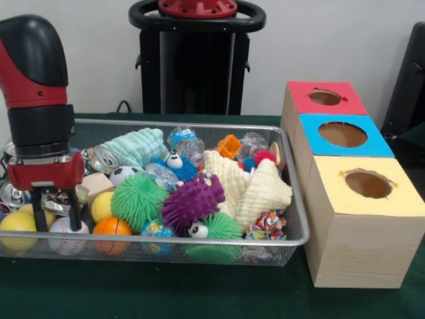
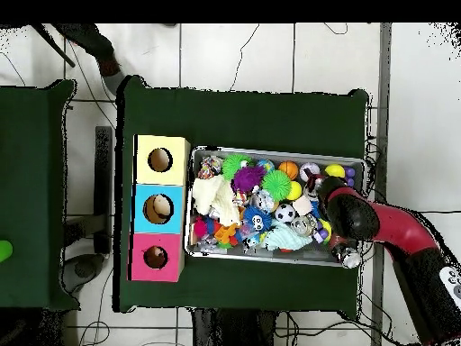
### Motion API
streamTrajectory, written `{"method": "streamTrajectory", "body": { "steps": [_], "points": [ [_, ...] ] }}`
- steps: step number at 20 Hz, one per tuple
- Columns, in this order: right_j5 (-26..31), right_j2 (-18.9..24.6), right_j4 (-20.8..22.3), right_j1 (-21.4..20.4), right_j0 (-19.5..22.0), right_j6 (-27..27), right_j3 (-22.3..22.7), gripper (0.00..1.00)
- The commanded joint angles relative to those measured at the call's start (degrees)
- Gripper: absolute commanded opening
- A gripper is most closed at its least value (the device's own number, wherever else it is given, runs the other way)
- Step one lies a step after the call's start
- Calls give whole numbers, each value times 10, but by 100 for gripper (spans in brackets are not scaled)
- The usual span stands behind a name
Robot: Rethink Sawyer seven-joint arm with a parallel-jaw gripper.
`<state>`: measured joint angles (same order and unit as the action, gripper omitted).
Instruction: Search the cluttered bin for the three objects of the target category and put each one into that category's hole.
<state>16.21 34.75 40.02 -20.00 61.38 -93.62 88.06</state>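
The bin (image 1: 199,242) is a wide silver wire-mesh basket full of toys; it also shows in the overhead view (image 2: 270,150). My gripper (image 1: 59,222) hangs over the bin's left end in the front view. It is open, with its two black fingers (image 1: 41,214) down among the items. A crumpled silver can (image 1: 58,202) lies between them, above a baseball (image 1: 66,234). A yellow ball (image 1: 18,222) and an orange ball (image 1: 111,228) lie on either side. In the overhead view my arm (image 2: 360,216) partly hides the gripper.
Three wooden boxes with holes stand beside the bin: red top (image 1: 325,98), blue top (image 1: 342,134), yellow top (image 1: 367,184). The bin also holds a green spiky ball (image 1: 138,199), a purple spiky ball (image 1: 192,203), cream cloths (image 1: 255,189), a mint cloth (image 1: 136,146) and cans (image 1: 103,159).
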Motion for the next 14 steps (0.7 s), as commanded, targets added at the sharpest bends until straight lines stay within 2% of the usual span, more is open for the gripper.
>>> {"method": "streamTrajectory", "body": {
  "steps": [1,7,14],
  "points": [
    [96,-51,65,83,54,147,-51,100],
    [113,-65,76,86,59,148,-59,100],
    [119,-44,98,89,106,203,-34,100]
  ]
}}
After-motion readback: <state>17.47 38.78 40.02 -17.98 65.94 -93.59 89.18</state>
